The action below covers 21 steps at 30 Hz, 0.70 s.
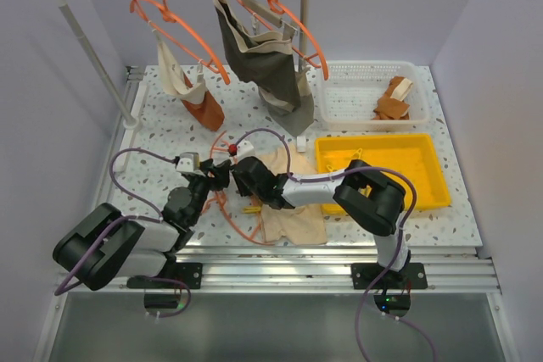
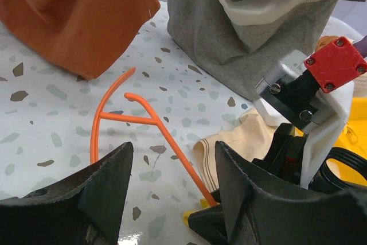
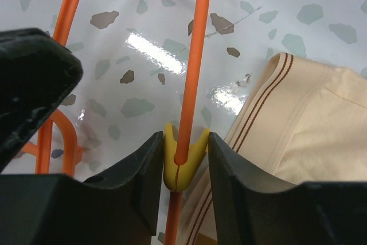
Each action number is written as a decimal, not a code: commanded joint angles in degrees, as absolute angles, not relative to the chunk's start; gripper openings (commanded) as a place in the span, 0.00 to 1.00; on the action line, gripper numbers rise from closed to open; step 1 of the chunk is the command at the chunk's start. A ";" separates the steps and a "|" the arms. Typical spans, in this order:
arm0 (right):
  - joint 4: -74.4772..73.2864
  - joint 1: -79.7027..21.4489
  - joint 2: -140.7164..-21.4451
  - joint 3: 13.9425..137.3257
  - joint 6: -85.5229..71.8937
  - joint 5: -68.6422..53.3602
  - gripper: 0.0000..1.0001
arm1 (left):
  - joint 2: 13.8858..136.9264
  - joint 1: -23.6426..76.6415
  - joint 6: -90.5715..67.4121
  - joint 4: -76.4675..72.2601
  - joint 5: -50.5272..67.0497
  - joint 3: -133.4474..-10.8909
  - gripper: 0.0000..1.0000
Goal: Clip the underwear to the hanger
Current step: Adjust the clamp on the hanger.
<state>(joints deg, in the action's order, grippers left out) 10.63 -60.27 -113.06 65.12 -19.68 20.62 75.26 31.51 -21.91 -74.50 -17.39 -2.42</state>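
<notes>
Well, at the far left the left tool (image 2: 172, 150) stands wide, and the thin bright orange wire hanger (image 2: 129, 117) runs between its two dark fingers without a touch that I can see. The hanger lies flat on the white speckled tabletop (image 2: 51, 119), and in the left wrist view the curled end of one arm points to about 11 o'clock.

Further right, the right tool (image 3: 183, 142) is narrow and squeezes a small yellow plastic clip (image 3: 172, 170) from both sides. The clip sits on the hanger's straight wire, at 6 o'clock in the right wrist view. The pale cream cloth underwear (image 3: 309, 124), with its brown-striped edge, lies flat at about 3 o'clock from the clip, just beside the wire. No cloth is inside the mouth of the clip.

I judge that the clip is being pressed open so that it can take the cloth. The danger is that the clip slides along the smooth wire, or slips out of the fingers, because it is small and held only at its sides. The light hanger may also shift, since the left tool does not hold it, and then the cloth edge would miss the clip.
</notes>
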 commanded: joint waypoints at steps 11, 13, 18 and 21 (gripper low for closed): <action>15.46 -59.24 -106.88 62.58 -20.83 22.50 0.23 | 73.83 31.20 -21.62 -83.84 -15.48 5.53 0.63; 16.95 -58.89 -105.57 61.62 -21.96 21.54 0.23 | 73.83 31.29 -21.62 -85.33 -14.68 5.80 0.63; 20.56 -58.18 -104.24 59.59 -24.69 19.25 0.22 | 73.92 31.29 -21.27 -87.71 -11.78 6.77 0.63; 21.79 -57.66 -104.41 59.15 -25.92 17.85 0.22 | 74.35 31.29 -21.09 -88.77 -10.11 6.77 0.63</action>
<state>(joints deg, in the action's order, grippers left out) 17.23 -58.28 -107.04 59.81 -23.38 19.68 74.61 31.51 -21.89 -74.50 -12.67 -2.42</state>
